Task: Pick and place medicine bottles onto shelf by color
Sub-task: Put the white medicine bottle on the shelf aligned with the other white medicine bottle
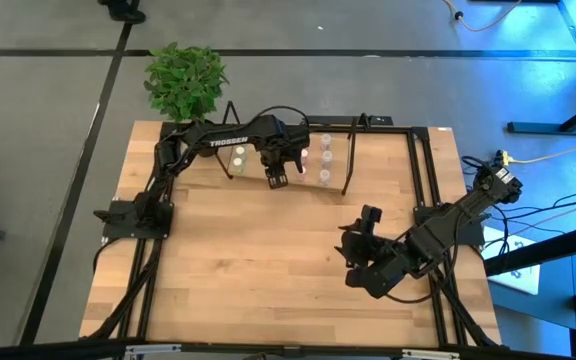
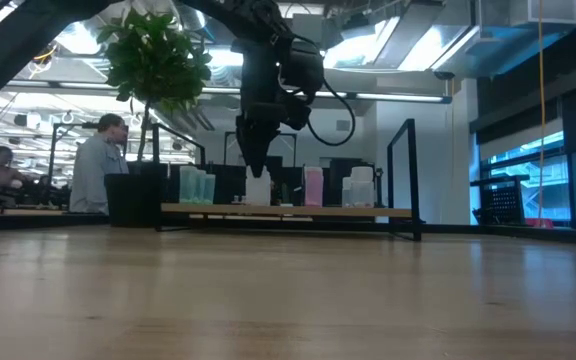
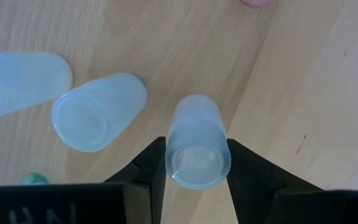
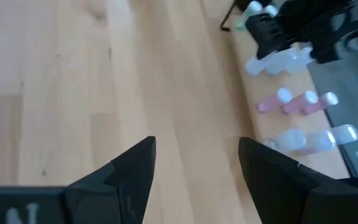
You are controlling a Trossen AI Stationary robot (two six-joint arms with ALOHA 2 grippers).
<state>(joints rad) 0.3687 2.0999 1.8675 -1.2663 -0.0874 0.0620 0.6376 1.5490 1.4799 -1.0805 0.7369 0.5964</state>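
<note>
Start at the shelf, the light board in the thin black wire frame at the back of the table, and use it as your landmark. At its left end you can see the green plant just behind it, and in the low view a few green-tinted bottles stand on the board near that end. Move along a little and you come to your left gripper, which hangs over the left half of the shelf with its fingers pointing down. Its two fingers are squeezed on a white bottle, one finger on each side. Two more white bottles stand on the board just beside it, so this looks like the white group. I think you are on the placing step: the bottle seems to be at or very near the board, but you cannot tell for sure that it is touching. Next you would need to set it down straight, open the fingers gently, and lift up without bumping the white ones next to it. Further right on the shelf stand the pink bottles, and then more pale bottles. Well away from the shelf, near the table's front right, your right gripper waits with its fingers apart and nothing between them.
</note>
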